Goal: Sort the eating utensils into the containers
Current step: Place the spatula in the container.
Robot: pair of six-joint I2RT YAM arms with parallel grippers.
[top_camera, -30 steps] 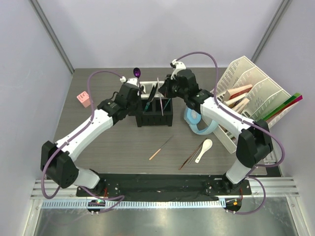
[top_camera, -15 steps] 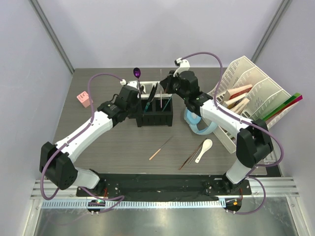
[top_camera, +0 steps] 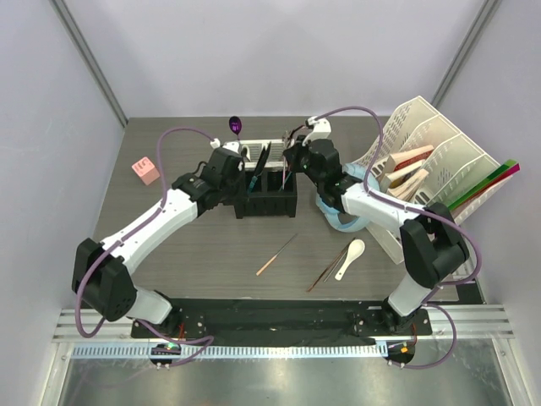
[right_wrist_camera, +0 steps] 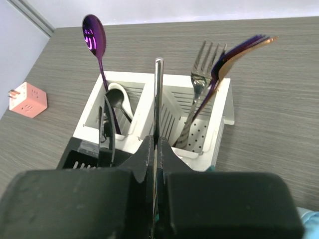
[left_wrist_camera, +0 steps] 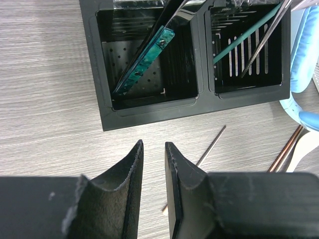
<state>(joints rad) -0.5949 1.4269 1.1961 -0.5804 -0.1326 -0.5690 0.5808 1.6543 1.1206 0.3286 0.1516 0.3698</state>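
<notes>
The containers are a black caddy [top_camera: 269, 201] [left_wrist_camera: 149, 102] with white-rimmed compartments [right_wrist_camera: 149, 117] behind it. My right gripper [top_camera: 291, 169] [right_wrist_camera: 158, 142] hangs over the caddy, shut on a slim silver stick [right_wrist_camera: 158, 94]. The stick's lower end [left_wrist_camera: 263, 42] reaches into the right black compartment beside a green chopstick [left_wrist_camera: 244, 37]. The left black compartment holds a green-patterned piece [left_wrist_camera: 144, 64]. My left gripper [top_camera: 240, 181] [left_wrist_camera: 153, 144] hovers at the caddy's left front, open with a narrow gap and nothing in it. A purple spoon [right_wrist_camera: 93, 32] and a fork [right_wrist_camera: 202, 62] stand in the white compartments.
On the table in front lie a thin chopstick [top_camera: 276, 254] [left_wrist_camera: 209, 149], brown chopsticks [top_camera: 330, 266] and a white soup spoon [top_camera: 349, 258]. A light blue ring [top_camera: 342, 218] lies right of the caddy. A big white rack [top_camera: 431, 173] stands far right, a pink block [top_camera: 145, 170] far left.
My right gripper has come down and toward the caddy, lowering the silver stick into the right black compartment. My left arm has edged slightly right; its jaws have kept their gap.
</notes>
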